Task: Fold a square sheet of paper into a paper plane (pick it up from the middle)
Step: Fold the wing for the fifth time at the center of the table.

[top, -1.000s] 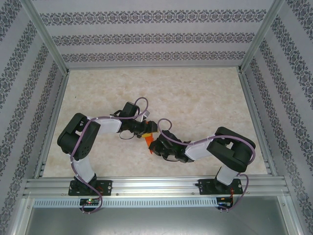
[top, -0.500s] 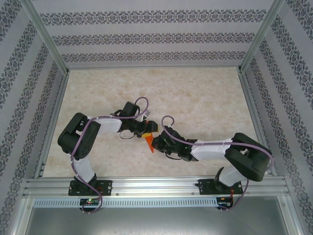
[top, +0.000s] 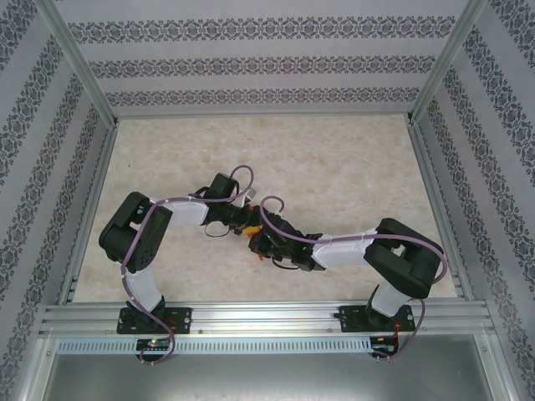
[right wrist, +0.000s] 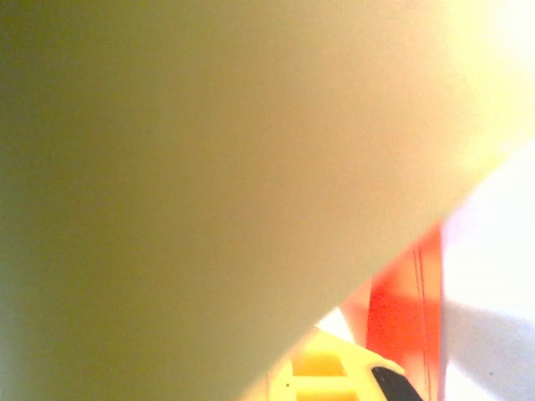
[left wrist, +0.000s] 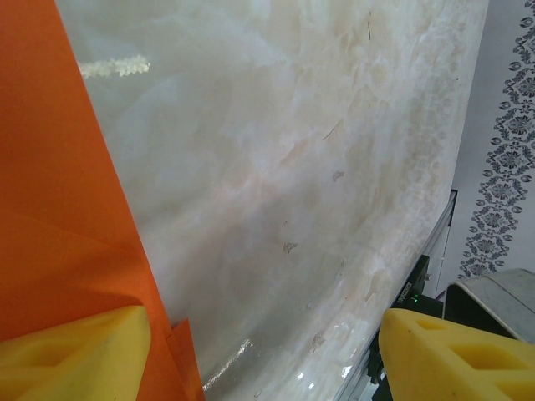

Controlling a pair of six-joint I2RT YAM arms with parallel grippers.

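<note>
Seen from above, the two arms bend inward and their tips meet a little toward 6 o'clock from the middle of the pale marbled surface (top: 334, 159). The left pincer (top: 245, 224) reaches in from 9 o'clock and the right pincer (top: 261, 244) from 3 o'clock. The right one sits just at 5 o'clock of the left, and the two nearly touch. Slivers of the orange paper (top: 249, 233) peek out between and beneath them.

The left wrist camera shows the left pincer's yellow pads (left wrist: 75, 355) at 7 and 5 o'clock of the frame. They stand far apart with bare surface between them and clamp nothing. The orange paper covers the 9 o'clock side, with a faint crease across it. Its straight edge runs down to the pad at 7 o'clock, where a second layer shows just beside that pad. Whether the paper lies flat or is lifted cannot be told.

A pale yellow blur sits close to the lens of the right wrist camera, too soft to identify. At 5 o'clock a strip of the orange paper stands just beside a yellow finger (right wrist: 322, 368). The right pincer is closed tight, but whether the paper is nipped between its jaws cannot be told.
</note>
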